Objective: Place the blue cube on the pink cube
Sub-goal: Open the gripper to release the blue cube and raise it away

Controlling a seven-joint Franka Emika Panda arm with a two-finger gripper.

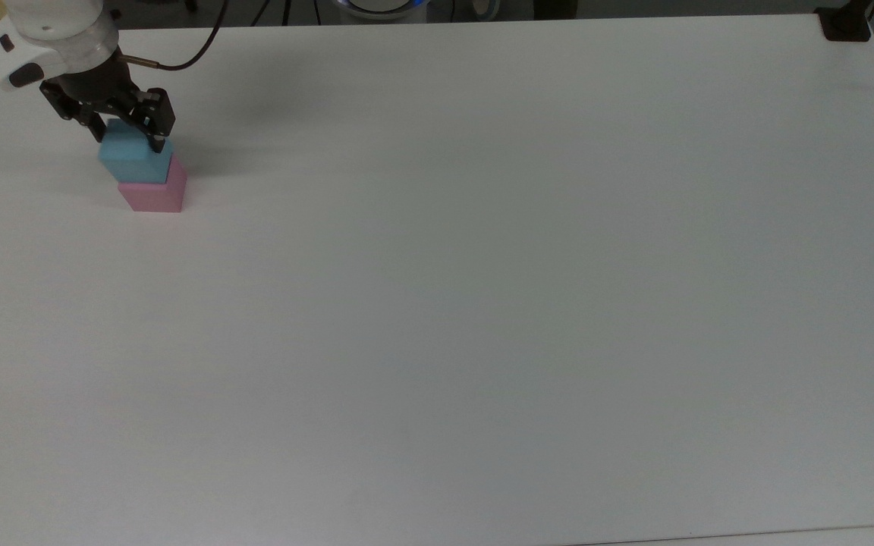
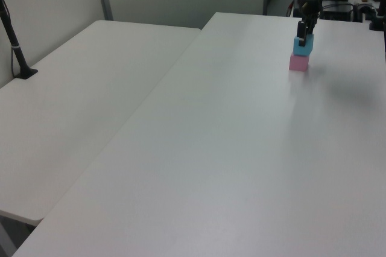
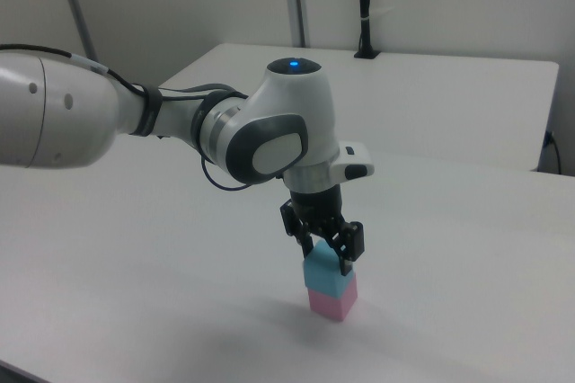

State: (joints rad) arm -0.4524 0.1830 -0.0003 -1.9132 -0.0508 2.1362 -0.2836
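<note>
The blue cube [image 1: 136,161] has no long axis; it sits square and upright on the pink cube [image 1: 153,194], which rests on the white bench [image 1: 482,265]. The tool [image 1: 127,139] reaches down from directly above, fingers opening at the blue cube's opposite sides, hiding its top face.

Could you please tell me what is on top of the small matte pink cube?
The small matte sky-blue cube, being released by the black two-finger gripper, sits on the pink cube, covering its top face.
</note>
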